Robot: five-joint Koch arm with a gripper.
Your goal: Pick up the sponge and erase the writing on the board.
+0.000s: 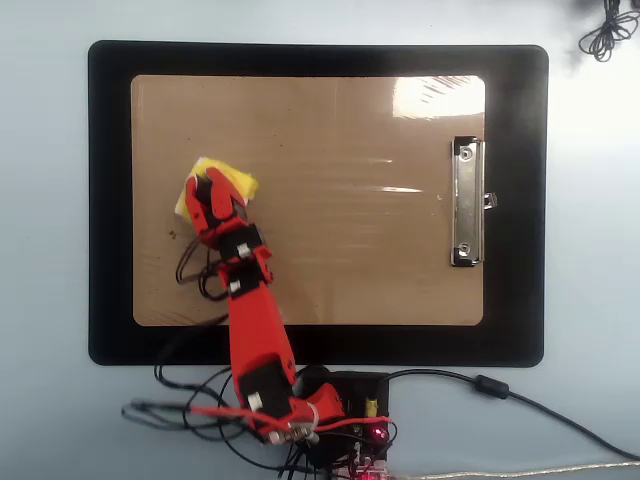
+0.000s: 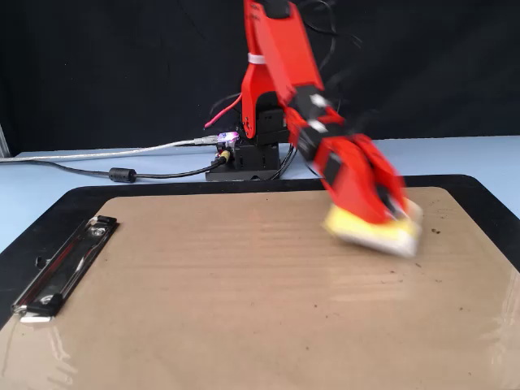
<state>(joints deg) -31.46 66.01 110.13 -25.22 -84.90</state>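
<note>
Right now the red gripper [image 1: 205, 190] has its jaws closed on the yellow sponge [image 1: 232, 181], pressing it down on the brown clipboard [image 1: 340, 260]. In the overhead view the sponge sits in the left part of the board, somewhat above its middle height, near the left edge but not at it; yellow corners stick out on the upper left and upper right of the gripper. In the fixed view the same sponge [image 2: 370, 230] lies on the right side of the board, blurred by motion, with its yellow layer above a paler base and the gripper [image 2: 388, 213] covering most of its top. The knob on the sponge cannot be made out in either view.

The clipboard [image 2: 203, 301] rests on a larger black mat [image 1: 110, 200], which lies on a pale blue table [image 1: 45, 250]. The silver metal clip [image 1: 466, 202] is at the right end of the board in the overhead view and at the left [image 2: 65, 268] in the fixed view, well apart from the sponge. No readable writing shows on the board; only a few small dark specks appear, one just left of the sponge [image 1: 172, 235] in the overhead view. A bright glare patch [image 1: 435, 97] sits near the board's upper right corner there.

The arm's base [image 1: 335, 400] stands off the mat's lower edge, among red and black wires, with a black cable [image 1: 520, 400] trailing to the right.
</note>
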